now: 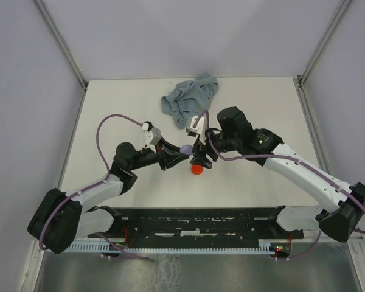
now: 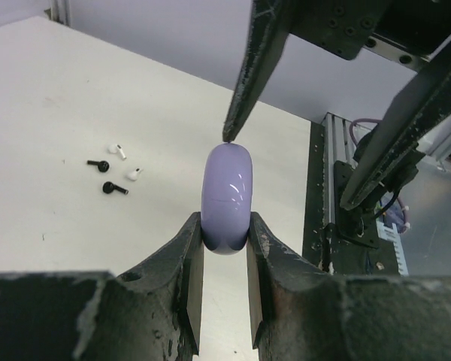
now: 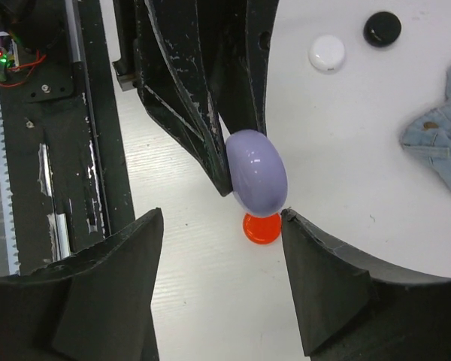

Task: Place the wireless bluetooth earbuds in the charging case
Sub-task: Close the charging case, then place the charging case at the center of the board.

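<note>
Top camera looks down from above and behind the arm bases (image 1: 55, 219), whole table (image 1: 109, 109) in frame. Left wrist camera sits close behind the left fingers (image 2: 182, 278), right wrist camera behind the right fingers (image 3: 105, 293), facing each other. All three share the lilac case (image 1: 185, 148).

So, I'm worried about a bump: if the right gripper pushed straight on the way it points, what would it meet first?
Most likely the lilac case, gripped by the left gripper, just ahead of the open right gripper; depth is unclear.
</note>
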Robot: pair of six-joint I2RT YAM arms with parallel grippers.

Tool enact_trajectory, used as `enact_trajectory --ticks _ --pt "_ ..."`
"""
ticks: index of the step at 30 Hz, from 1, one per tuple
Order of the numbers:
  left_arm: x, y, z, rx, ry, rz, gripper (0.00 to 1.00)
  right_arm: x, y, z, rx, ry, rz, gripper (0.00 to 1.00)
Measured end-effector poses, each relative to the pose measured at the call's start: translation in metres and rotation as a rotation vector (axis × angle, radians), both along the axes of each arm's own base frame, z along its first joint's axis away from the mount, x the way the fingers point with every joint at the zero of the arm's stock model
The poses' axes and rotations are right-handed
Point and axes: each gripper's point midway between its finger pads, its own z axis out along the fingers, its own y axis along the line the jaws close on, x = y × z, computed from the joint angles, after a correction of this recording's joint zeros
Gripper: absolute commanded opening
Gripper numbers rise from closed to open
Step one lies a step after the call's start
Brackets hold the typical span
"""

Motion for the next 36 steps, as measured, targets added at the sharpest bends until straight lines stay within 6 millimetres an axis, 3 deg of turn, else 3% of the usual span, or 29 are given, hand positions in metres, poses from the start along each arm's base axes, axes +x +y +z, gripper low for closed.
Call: enact_trajectory --ticks 6,11,19,26,36 --pt "0.015 0.007 -0.020 0.015 0.219 0.125 0.04 0.015 -0.012 -0.019 -0.047 0.024 -0.155 0.73" --pt "0.025 0.019 -0.062 0.107 0.490 0.271 0.07 0.034 -0.024 -0.033 -0.074 0.017 -0.309 0.74" --pt "0.027 0.037 -0.121 0.275 0.770 0.430 0.16 0.051 -0.040 -0.052 -0.101 0.015 -0.478 0.74" --pt "0.031 0.029 -0.160 0.412 0.965 0.432 0.30 0.057 -0.050 -0.064 -0.124 0.016 -0.548 0.75" --pt "0.028 0.012 -0.183 0.500 1.115 0.416 0.54 0.055 -0.065 -0.074 -0.131 0.020 -0.610 0.75"
